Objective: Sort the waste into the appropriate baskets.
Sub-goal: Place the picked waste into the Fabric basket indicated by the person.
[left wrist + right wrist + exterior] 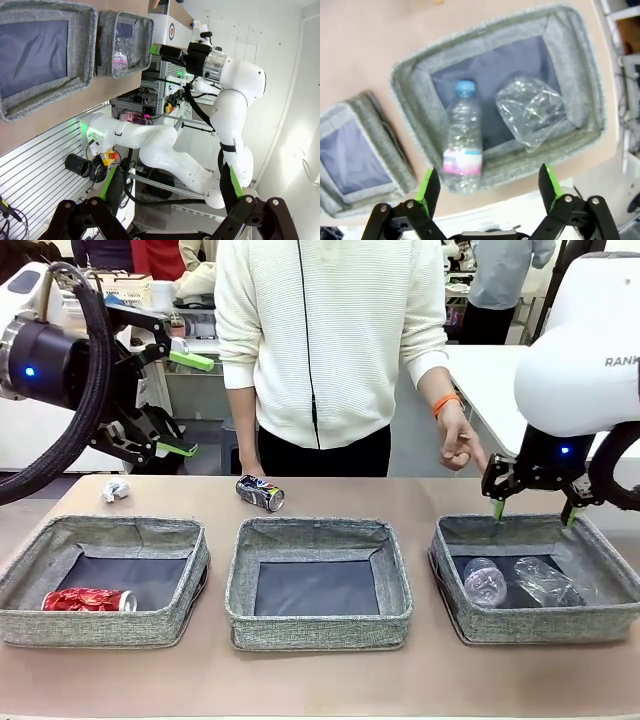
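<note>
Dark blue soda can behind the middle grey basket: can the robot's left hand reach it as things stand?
Probably yes: the dark blue soda can lies on bare brown table with nothing over it, and the open left hand hangs raised to its left, nothing between them.

Tan tabletop is seen in front, a white table behind; white wall and slatted grey panel are shown
</note>
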Action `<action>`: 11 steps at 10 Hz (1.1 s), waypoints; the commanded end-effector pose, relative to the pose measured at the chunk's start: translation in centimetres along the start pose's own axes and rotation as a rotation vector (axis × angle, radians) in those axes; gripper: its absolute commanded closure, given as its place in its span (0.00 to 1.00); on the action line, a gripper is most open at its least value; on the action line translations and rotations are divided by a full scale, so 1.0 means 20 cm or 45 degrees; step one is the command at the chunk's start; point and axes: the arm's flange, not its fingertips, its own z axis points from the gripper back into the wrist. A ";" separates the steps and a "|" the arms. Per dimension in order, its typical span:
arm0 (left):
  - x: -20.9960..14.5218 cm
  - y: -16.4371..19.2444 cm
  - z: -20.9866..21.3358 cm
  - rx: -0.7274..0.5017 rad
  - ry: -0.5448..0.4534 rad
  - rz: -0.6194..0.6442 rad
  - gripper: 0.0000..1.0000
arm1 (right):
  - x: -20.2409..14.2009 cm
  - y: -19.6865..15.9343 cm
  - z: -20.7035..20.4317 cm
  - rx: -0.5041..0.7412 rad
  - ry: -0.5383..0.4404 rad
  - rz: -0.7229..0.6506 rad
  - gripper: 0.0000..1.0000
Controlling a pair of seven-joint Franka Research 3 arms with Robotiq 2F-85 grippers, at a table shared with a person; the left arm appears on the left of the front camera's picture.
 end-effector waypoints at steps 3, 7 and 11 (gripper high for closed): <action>0.00 -0.01 0.01 0.010 0.010 0.002 0.00 | -0.05 0.13 0.23 1.001 0.224 -0.016 0.00; 0.00 -0.01 0.01 0.010 0.010 0.002 0.00 | -0.08 0.17 0.37 2.233 0.761 0.132 0.00; 0.00 -0.01 0.01 0.010 0.010 0.002 0.00 | -0.07 0.07 0.27 2.141 1.001 -0.049 0.00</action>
